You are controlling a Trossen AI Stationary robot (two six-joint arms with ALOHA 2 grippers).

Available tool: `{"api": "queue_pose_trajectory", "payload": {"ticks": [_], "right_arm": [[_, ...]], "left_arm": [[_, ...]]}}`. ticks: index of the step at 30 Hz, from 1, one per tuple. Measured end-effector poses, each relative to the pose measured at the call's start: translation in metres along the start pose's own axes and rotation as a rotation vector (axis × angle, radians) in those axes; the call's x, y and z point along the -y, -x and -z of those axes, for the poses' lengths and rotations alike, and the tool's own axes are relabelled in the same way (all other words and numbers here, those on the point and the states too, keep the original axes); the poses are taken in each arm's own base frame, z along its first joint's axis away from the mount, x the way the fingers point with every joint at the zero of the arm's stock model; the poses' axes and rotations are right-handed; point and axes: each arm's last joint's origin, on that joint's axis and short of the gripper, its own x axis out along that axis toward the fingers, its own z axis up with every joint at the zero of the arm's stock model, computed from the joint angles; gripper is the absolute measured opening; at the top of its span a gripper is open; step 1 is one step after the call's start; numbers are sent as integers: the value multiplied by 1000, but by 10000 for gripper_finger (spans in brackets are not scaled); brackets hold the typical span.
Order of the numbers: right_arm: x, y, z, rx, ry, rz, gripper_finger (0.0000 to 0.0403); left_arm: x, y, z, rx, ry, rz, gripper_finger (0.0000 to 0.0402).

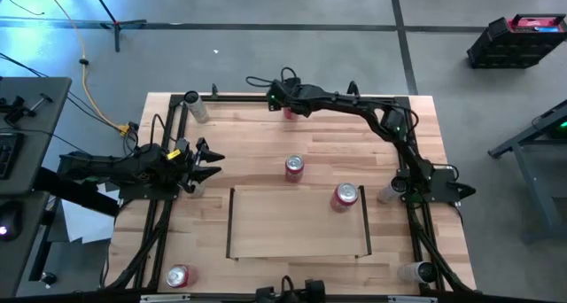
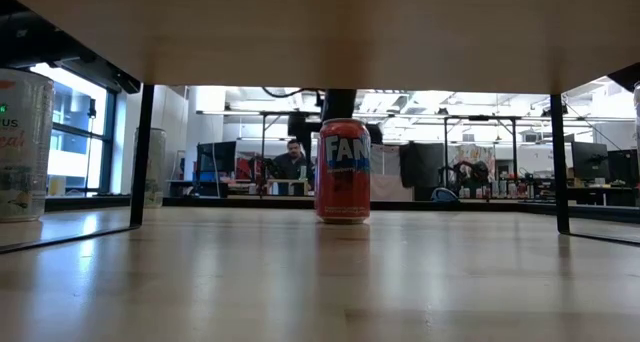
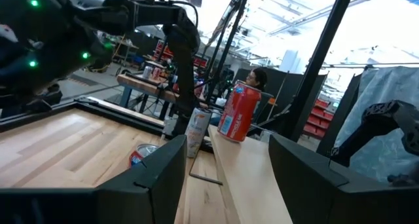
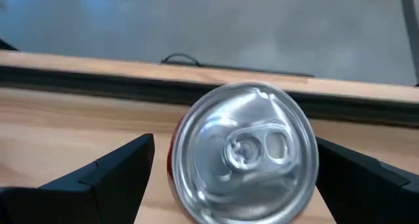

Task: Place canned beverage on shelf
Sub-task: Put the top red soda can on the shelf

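Right wrist view shows the right hand [image 4: 232,178] open astride a can [image 4: 243,152]; rigid, smooth, likely slippery; grip its mid-body.

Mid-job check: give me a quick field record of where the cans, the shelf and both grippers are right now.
shelf: pale panel at the table's near middle
can on shelf: one red can, upright at its far right corner
can on table: red can, upright just beyond the shelf
can at far edge: red can, upright
right gripper: open, fingers either side of that can
left gripper: open, empty, at the table's left
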Motion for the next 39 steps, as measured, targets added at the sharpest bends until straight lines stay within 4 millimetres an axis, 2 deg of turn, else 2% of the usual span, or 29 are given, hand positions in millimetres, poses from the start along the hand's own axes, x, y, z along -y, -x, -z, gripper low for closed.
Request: {"api": "queue_pose_trajectory", "payload": {"ticks": [12, 17, 27, 31, 35, 39], "right_arm": [[0, -8, 7, 34, -112, 51, 373], [-4, -3, 10, 77, -113, 66, 371], [-4, -5, 12, 70, -118, 66, 291], [-6, -4, 12, 72, -90, 59, 288], [-8, 4, 5, 62, 0, 41, 287], [-12, 28, -11, 64, 76, -7, 287]], "left_arm": [[0, 0, 0, 0, 0, 0, 209], [0, 0, 0, 0, 0, 0, 209], [0, 0, 0, -1, 9, 0, 209], [0, 0, 0, -1, 10, 0, 209], [0, 0, 1, -4, 46, -1, 209], [-1, 0, 2, -13, 114, -5, 209]]}}
